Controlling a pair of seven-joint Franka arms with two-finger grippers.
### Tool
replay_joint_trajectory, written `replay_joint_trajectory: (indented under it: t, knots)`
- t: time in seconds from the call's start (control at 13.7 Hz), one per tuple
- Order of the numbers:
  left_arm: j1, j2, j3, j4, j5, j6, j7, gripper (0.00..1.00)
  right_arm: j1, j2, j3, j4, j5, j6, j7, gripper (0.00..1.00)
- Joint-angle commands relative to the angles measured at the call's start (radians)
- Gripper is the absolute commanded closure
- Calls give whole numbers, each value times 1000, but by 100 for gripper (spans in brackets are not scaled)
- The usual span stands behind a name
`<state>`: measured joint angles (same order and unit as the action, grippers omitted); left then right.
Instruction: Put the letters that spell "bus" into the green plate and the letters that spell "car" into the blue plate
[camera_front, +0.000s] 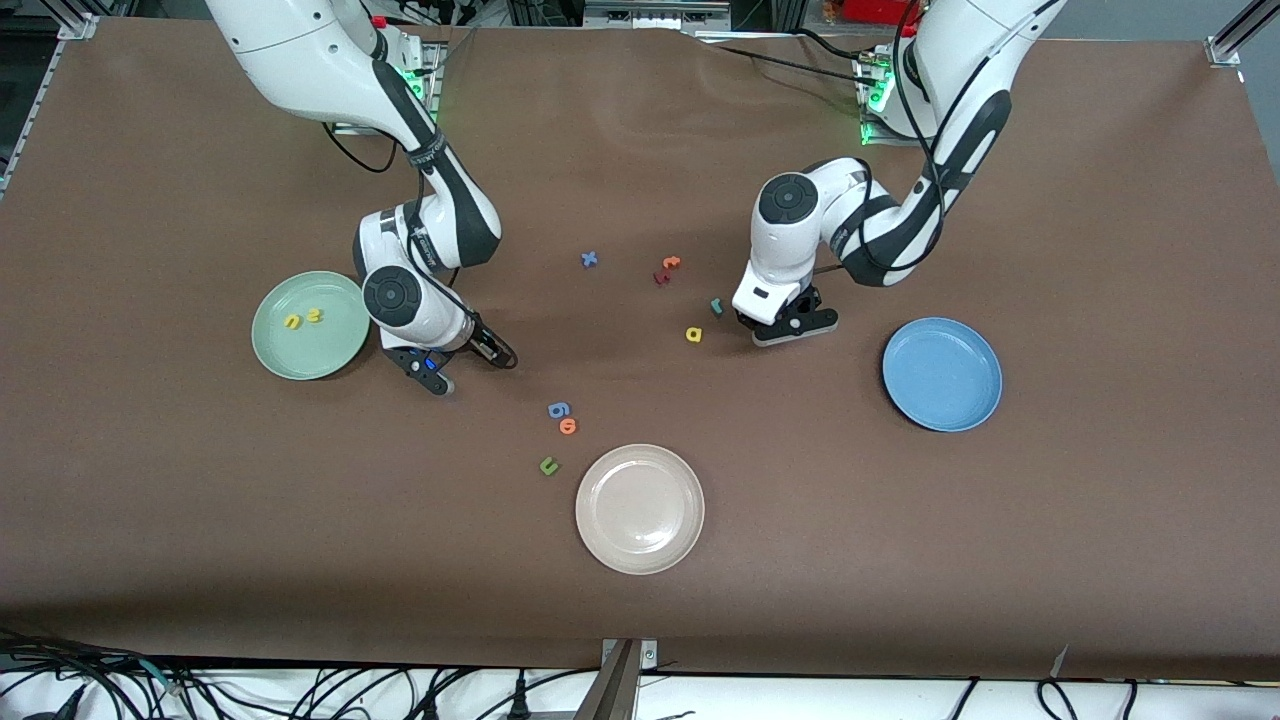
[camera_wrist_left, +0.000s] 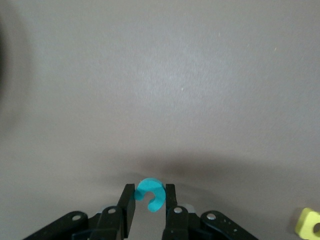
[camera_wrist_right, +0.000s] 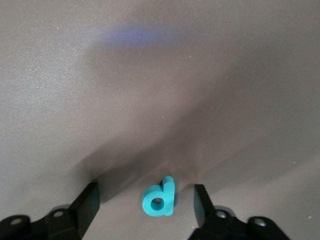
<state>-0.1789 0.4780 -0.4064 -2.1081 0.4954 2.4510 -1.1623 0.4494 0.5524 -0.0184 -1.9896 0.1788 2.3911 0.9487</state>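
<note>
The green plate (camera_front: 310, 325) toward the right arm's end holds the yellow "u" (camera_front: 292, 321) and yellow "s" (camera_front: 315, 315). Beside it, my right gripper (camera_wrist_right: 145, 192) is down at the table, open. The teal "d" (camera_wrist_right: 160, 197) lies between its fingers with a gap on each side. My left gripper (camera_wrist_left: 150, 192) is low over the table and shut on the teal "c" (camera_wrist_left: 150, 194). The yellow "a" (camera_front: 693, 334) and teal "r" (camera_front: 716, 305) lie beside it. The blue plate (camera_front: 941, 373) stands bare toward the left arm's end.
A beige-white plate (camera_front: 640, 508) sits nearest the front camera. A blue digit (camera_front: 558, 409), an orange "o" (camera_front: 568, 426) and a dark green "u" (camera_front: 548, 465) lie next to it. A blue "x" (camera_front: 589, 259), an orange "t" (camera_front: 671, 263) and a dark red letter (camera_front: 660, 277) lie mid-table.
</note>
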Motion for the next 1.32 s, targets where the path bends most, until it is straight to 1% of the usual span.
replay_joint_trajectory:
  t: [0.0, 0.07, 0.15, 0.22, 0.29, 0.37, 0.66, 0.8, 0.95, 1.1, 1.17, 1.24]
  knots:
    - [25, 13, -2, 164, -195, -230, 313, 99, 0, -20, 8, -37, 22, 28, 1, 23]
    - [56, 14, -2, 233, -258, -336, 438, 99, -1, -23, 8, -46, 22, 42, -1, 27]
    - [90, 10, -2, 265, -285, -396, 534, 98, -1, -26, 8, -52, 22, 49, -2, 29]
    - [122, 4, -2, 272, -290, -412, 609, 98, -1, -26, 8, -54, 22, 49, -4, 32]
    - [148, 1, -2, 273, -290, -412, 674, 98, -1, -26, 8, -54, 22, 49, -4, 34]
    - [172, 1, -2, 273, -287, -414, 747, 98, -1, -26, 8, -54, 22, 49, -4, 34]
    - [323, 1, 0, 269, -275, -417, 1075, 98, -1, -28, 8, -60, 22, 53, -7, 34]
    - [380, 8, 1, 270, -258, -408, 1237, 98, -1, -31, 8, -67, 22, 63, -10, 34]
    - [435, 10, 3, 269, -216, -399, 1295, 98, -1, -34, 8, -78, 22, 75, -10, 34]
    - [478, 19, 3, 238, -210, -305, 1337, 98, -1, -35, 8, -83, 22, 79, -13, 34]
    - [493, 21, 4, 203, -209, -244, 1348, 98, -1, -35, 8, -84, 22, 79, -30, 38]
    - [510, 19, 4, 162, -187, -180, 1348, 98, -4, -37, 8, -86, 22, 79, -42, 47]
